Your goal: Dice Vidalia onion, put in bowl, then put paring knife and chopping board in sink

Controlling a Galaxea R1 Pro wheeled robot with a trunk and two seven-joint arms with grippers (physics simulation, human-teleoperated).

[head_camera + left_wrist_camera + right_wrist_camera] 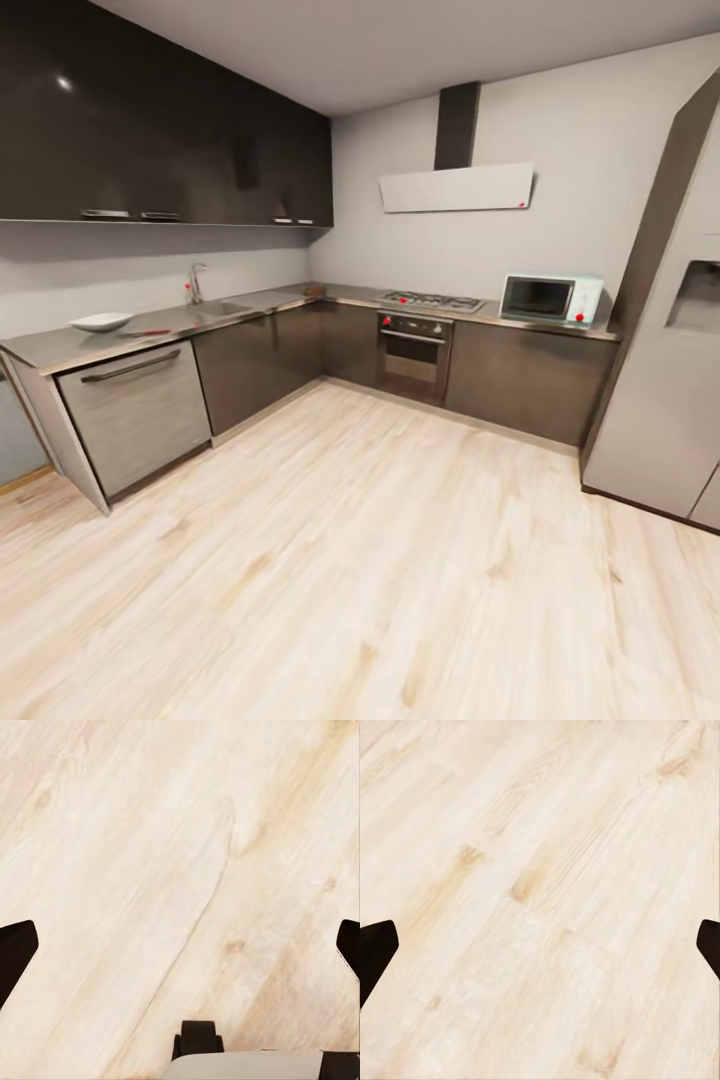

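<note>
Both grippers gape wide, empty, over floor; head view: bowl, maybe paring knife lengthwise along countertop.

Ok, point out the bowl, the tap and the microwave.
bowl (100, 322), head view, on its white rim.
tap (195, 281), head view, on its chrome spout.
microwave (538, 297), head view, on its dark door.

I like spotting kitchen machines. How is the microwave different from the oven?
The microwave is white and sits on top of the countertop; the oven is dark and built into the cabinets below it. The microwave looks wider than tall; the oven reaches down nearly to the floor. The oven has a long bar handle across its door; I can't make one out on the microwave. Both have a dark window and small red dots.
</note>
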